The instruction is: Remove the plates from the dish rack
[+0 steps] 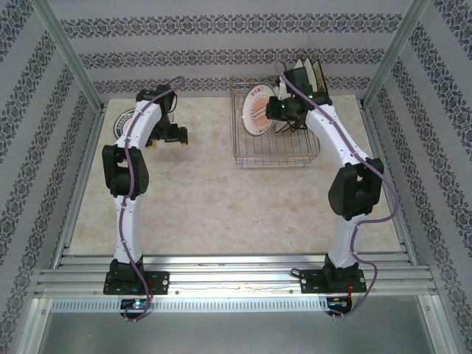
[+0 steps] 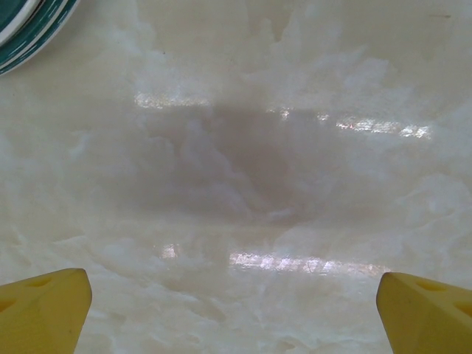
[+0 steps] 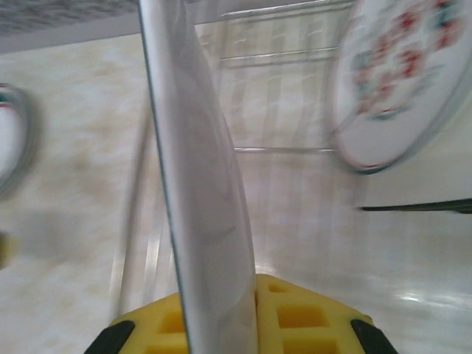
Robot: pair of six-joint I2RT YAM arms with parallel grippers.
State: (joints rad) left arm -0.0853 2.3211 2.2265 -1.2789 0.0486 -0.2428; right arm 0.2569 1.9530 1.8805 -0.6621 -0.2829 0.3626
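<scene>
The silver wire dish rack [image 1: 276,151] stands at the back right of the table. My right gripper [image 1: 283,110] is over it, shut on the rim of a small round white plate [image 1: 258,110]. The right wrist view shows that plate edge-on [image 3: 203,184] between the yellow pads [image 3: 310,317]. Another round plate with red-and-dark flower marks [image 3: 394,74] stands blurred to its right, with the rack's wires [image 3: 280,151] behind. Dark-rimmed square plates [image 1: 306,76] stand at the rack's back. My left gripper [image 1: 166,138] hangs open over bare table, its yellow fingertips [image 2: 44,306] wide apart.
Round plates lie at the back left of the table [image 1: 122,122], partly behind the left arm; their teal rim [image 2: 33,37] shows in the left wrist view. Patterned walls and metal posts close in the marble-look table [image 1: 221,199].
</scene>
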